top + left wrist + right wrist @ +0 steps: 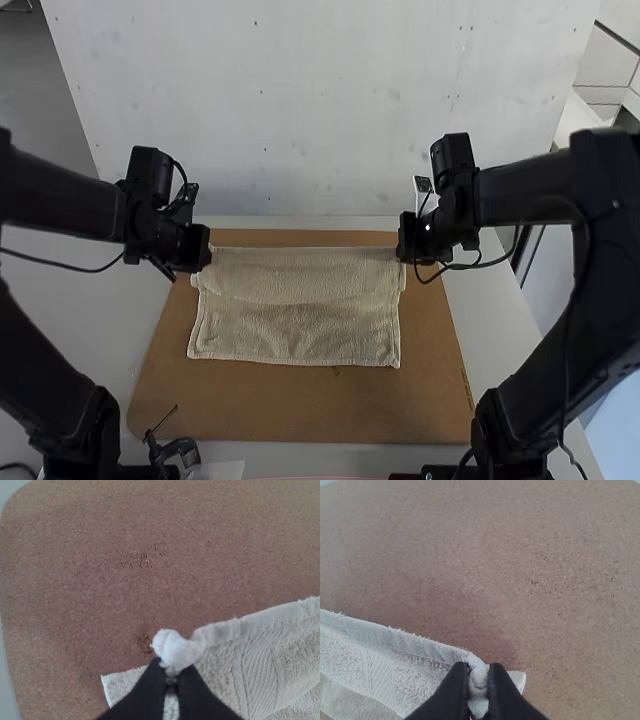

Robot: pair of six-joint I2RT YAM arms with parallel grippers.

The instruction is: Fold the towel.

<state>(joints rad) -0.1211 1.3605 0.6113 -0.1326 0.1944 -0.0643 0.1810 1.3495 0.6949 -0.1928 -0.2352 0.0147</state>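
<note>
Left gripper and right gripper: each closed on a corner at the far edge of the towel. Nearer the camera, the brown board lies on the table. Beyond the board's near strip, the towel lies flat in layers, an upper layer covering its far part

Cream towel with ribbed band, speckled brown board

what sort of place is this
Probably a robotics lab or test station: a left arm and a right arm face each other across a pale table, with a towel on a brown board between them.
</note>
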